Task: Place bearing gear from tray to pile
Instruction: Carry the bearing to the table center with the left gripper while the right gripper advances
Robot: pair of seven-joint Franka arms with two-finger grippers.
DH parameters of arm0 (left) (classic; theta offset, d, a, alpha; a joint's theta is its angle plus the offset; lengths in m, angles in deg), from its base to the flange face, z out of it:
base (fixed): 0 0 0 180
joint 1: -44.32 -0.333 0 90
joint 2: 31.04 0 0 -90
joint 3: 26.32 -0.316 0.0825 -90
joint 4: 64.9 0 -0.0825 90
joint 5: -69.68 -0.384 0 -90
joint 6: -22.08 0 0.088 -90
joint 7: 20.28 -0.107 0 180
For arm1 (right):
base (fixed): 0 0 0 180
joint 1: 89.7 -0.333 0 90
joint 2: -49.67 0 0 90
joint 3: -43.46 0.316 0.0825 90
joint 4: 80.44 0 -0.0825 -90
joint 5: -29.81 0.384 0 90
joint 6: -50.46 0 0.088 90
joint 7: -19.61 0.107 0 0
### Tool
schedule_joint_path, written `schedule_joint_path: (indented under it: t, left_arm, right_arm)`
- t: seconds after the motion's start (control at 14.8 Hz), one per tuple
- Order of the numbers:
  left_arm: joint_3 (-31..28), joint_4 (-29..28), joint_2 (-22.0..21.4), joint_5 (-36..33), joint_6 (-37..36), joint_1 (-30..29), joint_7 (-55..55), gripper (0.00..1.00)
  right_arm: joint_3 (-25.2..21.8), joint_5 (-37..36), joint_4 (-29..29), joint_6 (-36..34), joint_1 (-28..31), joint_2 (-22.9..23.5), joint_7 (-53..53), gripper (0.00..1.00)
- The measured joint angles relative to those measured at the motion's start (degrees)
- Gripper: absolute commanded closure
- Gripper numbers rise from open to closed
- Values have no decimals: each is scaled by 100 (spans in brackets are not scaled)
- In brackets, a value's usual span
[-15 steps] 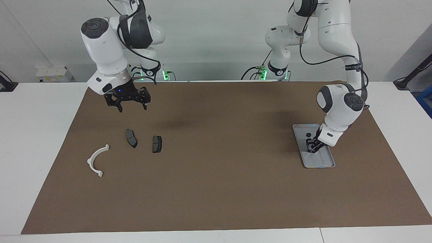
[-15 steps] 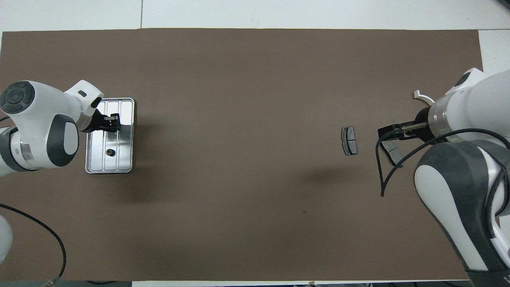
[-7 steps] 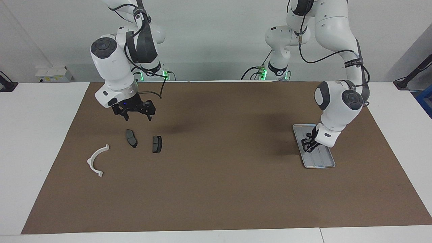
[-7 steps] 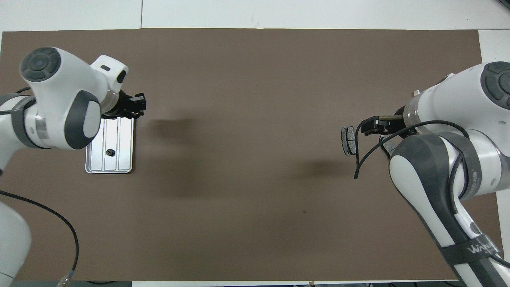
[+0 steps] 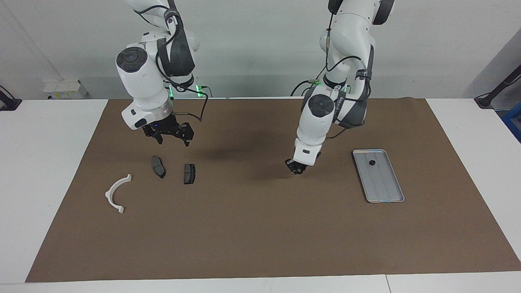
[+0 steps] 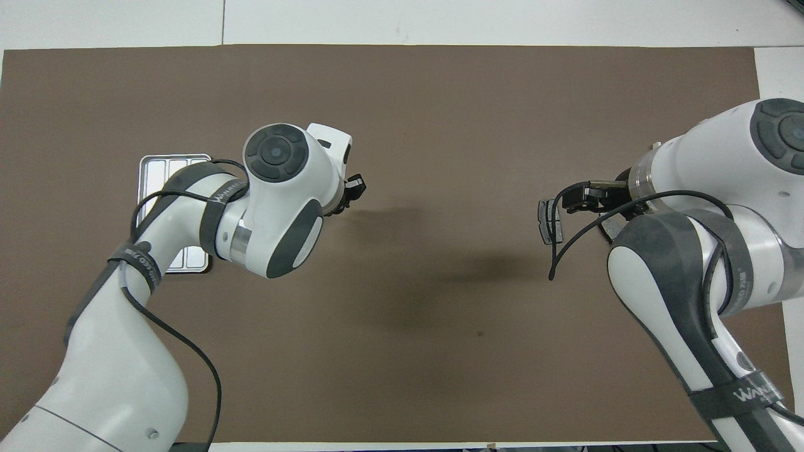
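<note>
The bearing gear [image 5: 372, 162] lies in the tray [image 5: 389, 194], toward my left arm's end of the worktop. My left gripper [image 5: 296, 168], state unclear, hangs over bare mat, well apart. My right gripper [image 5: 171, 134] hovers spread over the pile [image 5: 158, 167].

We see the left arm [image 6: 276, 201] lying across most of the tray [image 6: 164, 164], its gripper [image 6: 353, 188] over bare brown surface [image 6: 440, 113], the right gripper [image 6: 581, 198] above a brake pad [image 6: 548, 221].

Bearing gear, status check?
Gear lies in tray. Left gripper over bare mat between tray and pile. Right gripper open above pile.
</note>
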Motion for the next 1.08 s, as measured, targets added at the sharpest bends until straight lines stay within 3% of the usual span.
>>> schedule_joint_path:
  t: [0.34,0.54,0.61,0.68,0.75,1.08]
  left_arm:
    - [-34,-143,231,0,360,115,108,84]
    - [-32,-249,232,0,464,124,108,76]
    - [-27,-284,231,0,503,129,114,67]
    - [-24,-318,231,0,545,136,127,22]
    - [-25,-333,229,-1,560,148,135,0]
    - [-83,-301,89,-2,394,150,122,0]
  right_arm:
    - [0,0,0,0,0,0,-5,0]
    - [0,0,0,0,0,0,-5,0]
    - [0,0,0,0,0,0,-5,0]
    - [0,0,0,0,0,0,-5,0]
    - [0,0,1,0,0,0,-5,0]
    - [0,0,1,0,0,0,-5,0]
